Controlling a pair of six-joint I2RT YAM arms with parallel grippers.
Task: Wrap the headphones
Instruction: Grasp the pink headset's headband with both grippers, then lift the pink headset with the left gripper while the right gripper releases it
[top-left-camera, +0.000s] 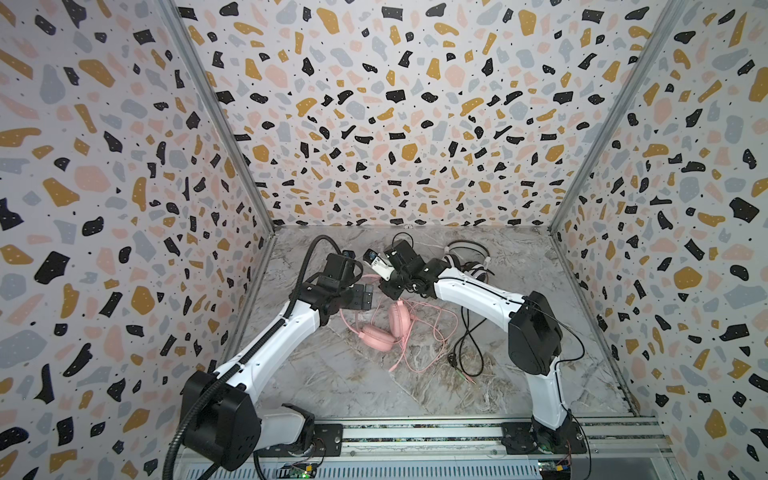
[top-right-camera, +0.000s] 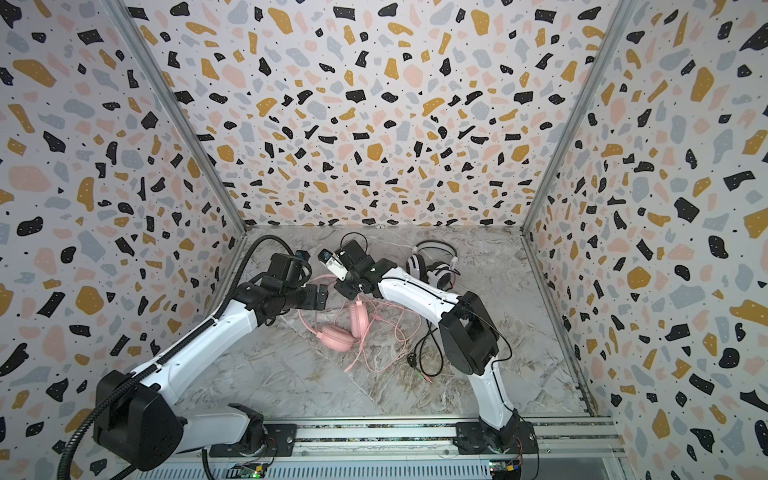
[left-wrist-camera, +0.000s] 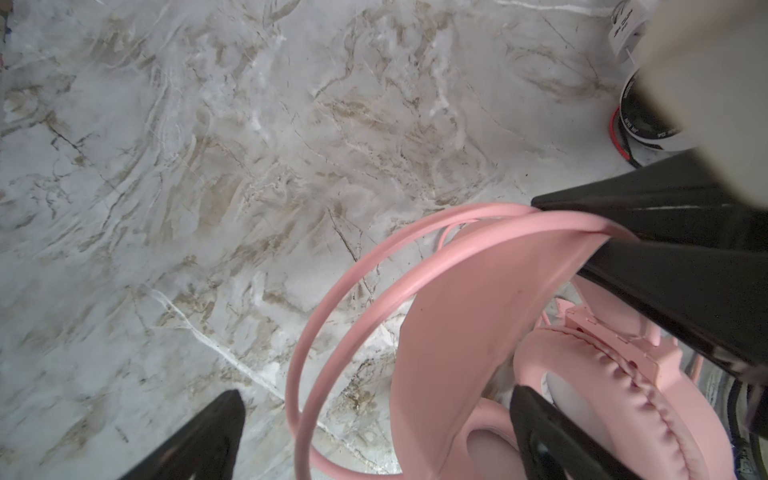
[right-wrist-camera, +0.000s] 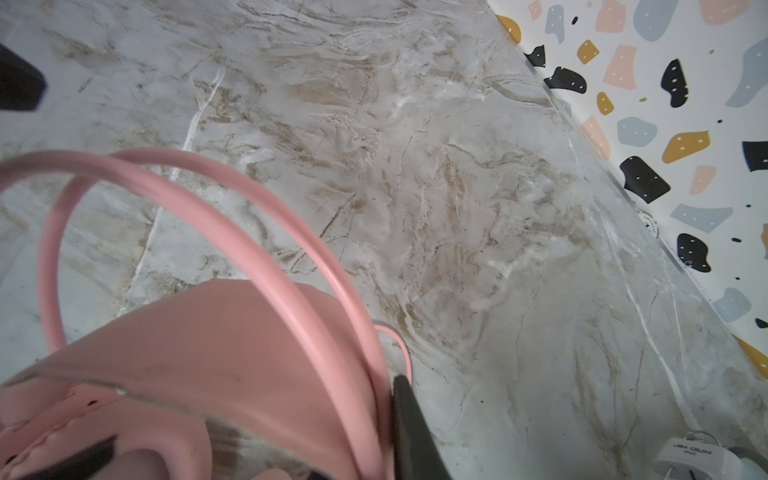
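Marble-look tabletop (top-left-camera: 353, 386): pink headset (top-left-camera: 376, 337) mid, pink cable (top-left-camera: 398, 360) sprawled beside; striped headset (top-right-camera: 417, 266) rear right, black cable (top-left-camera: 464, 322) nearby

Near headset (top-right-camera: 334, 337) left of far headset (top-right-camera: 441, 274)

Terrazzo-patterned walls (top-left-camera: 395, 124) speckled in black, ochre, pink and grey are enclosing a grey-and-tan marbled floor (top-left-camera: 353, 382) on three sides, metal posts (top-left-camera: 219, 116) are running up both back corners, and soft, even light is falling throughout.
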